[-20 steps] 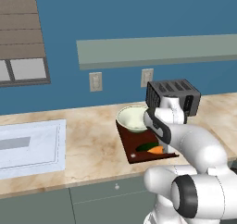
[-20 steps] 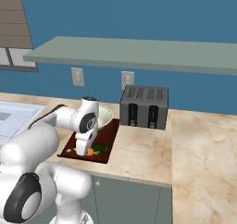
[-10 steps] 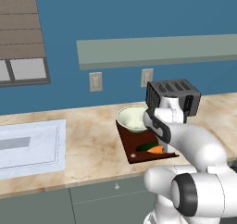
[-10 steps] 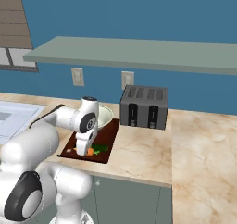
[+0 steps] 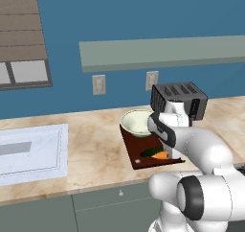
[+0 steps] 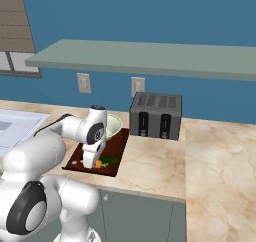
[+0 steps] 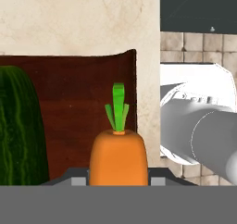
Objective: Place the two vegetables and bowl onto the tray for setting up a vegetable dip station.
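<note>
**A:** ok so where's everything sitting right now?

**B:** All on the tray (image 5: pixel 143 152), the dark reddish board on the marble surface (image 5: pixel 95 154). Bowl (image 5: pixel 137 122) is at the tray's far end, near the wall. Cucumber (image 5: pixel 151 152) and carrot (image 5: pixel 161 155) lie side by side at the near end, just beside each other. In the hand view the carrot (image 7: pixel 118 156) is dead centre, green tip pointing away, with the cucumber (image 7: pixel 21 130) next to it.

**A:** gripper (image 6: pixel 91 162) got hold of anything?

**B:** The hand view has the carrot sitting right between the two dark tips at the bottom edge, so it looks clamped on the carrot, with the carrot down at tray level. Can't really see the contact itself though, the tips are mostly cut off.

**A:** room to move?

**B:** Tight on one side. The carrot lies close to the tray's edge, bare marble past it, and the surface's front edge is just beyond the tray's near end. The toaster (image 5: pixel 179 99) stands near the tray's far corner. Toward the sink area (image 5: pixel 31 152) there's a wide open stretch of surface.

**A:** anything changed from a moment back?

**B:** Just a little, arm and carrot have shifted slightly, bowl and cucumber look the same as before. Nothing else has budged.
</note>
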Available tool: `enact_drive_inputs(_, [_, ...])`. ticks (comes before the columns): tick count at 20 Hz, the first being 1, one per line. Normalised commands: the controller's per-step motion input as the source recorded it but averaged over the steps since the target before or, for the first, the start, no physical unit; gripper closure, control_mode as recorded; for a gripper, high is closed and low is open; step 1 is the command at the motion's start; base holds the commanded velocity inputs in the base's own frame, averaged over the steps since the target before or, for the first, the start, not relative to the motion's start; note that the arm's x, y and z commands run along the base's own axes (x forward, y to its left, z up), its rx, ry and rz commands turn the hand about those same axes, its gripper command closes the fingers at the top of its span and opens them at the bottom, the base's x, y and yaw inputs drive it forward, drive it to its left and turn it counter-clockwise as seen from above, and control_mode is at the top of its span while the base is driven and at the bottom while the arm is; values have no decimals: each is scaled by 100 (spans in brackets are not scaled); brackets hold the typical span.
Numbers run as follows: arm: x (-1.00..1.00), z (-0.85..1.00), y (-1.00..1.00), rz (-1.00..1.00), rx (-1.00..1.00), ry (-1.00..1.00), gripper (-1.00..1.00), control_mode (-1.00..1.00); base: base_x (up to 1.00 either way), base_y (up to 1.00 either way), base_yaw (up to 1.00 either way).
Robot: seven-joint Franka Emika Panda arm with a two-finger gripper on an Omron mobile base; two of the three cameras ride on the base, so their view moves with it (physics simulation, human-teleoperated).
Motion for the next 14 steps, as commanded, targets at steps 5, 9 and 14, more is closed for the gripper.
enact_drive_inputs(5, [8,-10,0,0,0,0,100,-100,0,0,0])
enact_drive_inputs(9, [9,-12,0,0,0,3,100,-100,0,0,0])
enact_drive_inputs(14, [9,-11,0,0,0,1,100,-100,0,0,0])
